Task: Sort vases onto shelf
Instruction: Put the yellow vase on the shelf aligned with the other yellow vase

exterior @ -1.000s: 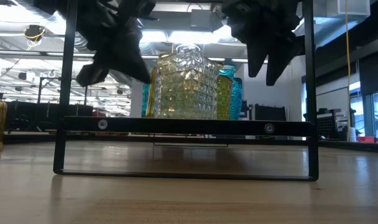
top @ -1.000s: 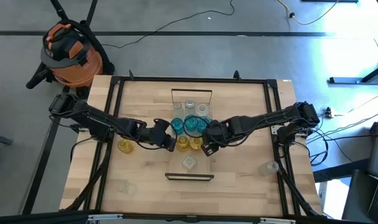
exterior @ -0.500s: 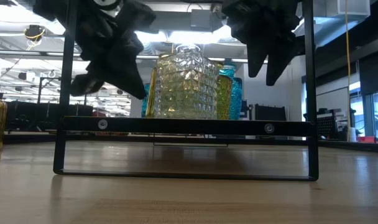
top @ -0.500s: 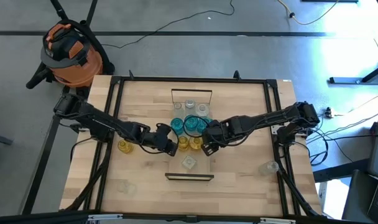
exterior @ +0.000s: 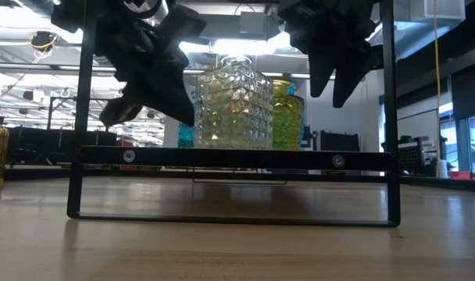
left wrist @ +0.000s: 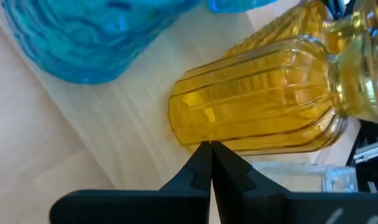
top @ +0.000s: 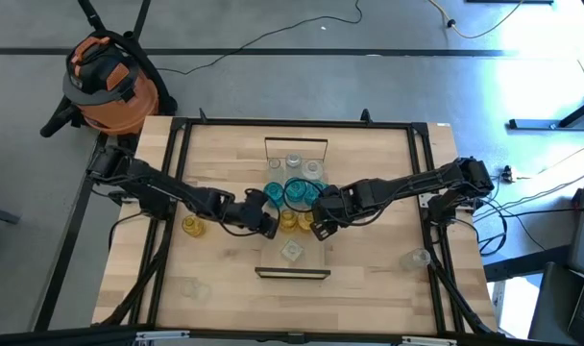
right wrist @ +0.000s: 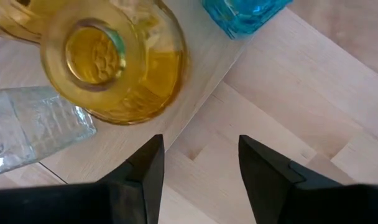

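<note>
left gripper [left wrist: 210,163] pinched closed, empty, nosing against the ribbed amber vase [left wrist: 257,99] on the shelf [top: 292,213], likely nudging it into line. right gripper [right wrist: 198,163] spread open beside another amber vase [right wrist: 111,62], ready to steady it.

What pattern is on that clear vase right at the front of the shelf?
The clear vase has a raised diamond-cut pattern all over, seen best in the low view.

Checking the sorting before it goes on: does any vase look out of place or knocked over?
Three vases sit off the shelf on the tabletop: an amber vase beyond the left arm, a clear vase near the right edge, and a faint clear vase at front left. None looks tipped or broken.
</note>
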Tool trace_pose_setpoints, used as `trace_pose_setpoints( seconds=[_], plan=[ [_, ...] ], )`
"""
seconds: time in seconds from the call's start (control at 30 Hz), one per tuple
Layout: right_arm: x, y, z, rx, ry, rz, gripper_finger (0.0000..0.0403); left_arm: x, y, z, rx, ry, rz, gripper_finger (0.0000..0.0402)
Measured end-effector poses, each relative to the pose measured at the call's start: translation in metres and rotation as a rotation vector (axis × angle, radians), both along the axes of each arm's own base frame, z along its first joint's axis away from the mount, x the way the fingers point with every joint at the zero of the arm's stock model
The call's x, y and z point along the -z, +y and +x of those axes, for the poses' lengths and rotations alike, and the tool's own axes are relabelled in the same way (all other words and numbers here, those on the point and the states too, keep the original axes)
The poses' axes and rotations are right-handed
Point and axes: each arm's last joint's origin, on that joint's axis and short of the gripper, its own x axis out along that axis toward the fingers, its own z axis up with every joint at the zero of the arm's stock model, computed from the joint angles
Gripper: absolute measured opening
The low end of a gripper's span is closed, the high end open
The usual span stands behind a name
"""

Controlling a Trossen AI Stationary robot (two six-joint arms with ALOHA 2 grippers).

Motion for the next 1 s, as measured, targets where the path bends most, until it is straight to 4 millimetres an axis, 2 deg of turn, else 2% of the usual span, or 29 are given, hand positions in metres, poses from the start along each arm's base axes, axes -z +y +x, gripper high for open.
trace_pose_setpoints(
  seconds=[0.27, 0.8, 1.0],
  plan=[
    [0.0, 0.0, 0.0, -0.001, -0.001, -0.009, 0.017, -0.003, 0.006, 0.004, -0.008, -0.043, 0.003, 0.0],
    [0.0, 0.0, -0.001, 0.0, 0.005, -0.009, 0.017, -0.005, 0.005, 0.006, 0.011, -0.066, -0.01, 0.0],
    [0.001, -0.001, -0.003, 0.029, 0.026, -0.019, 0.017, 0.006, 0.003, 0.013, 0.035, -0.063, -0.033, 0.0]
  ],
)
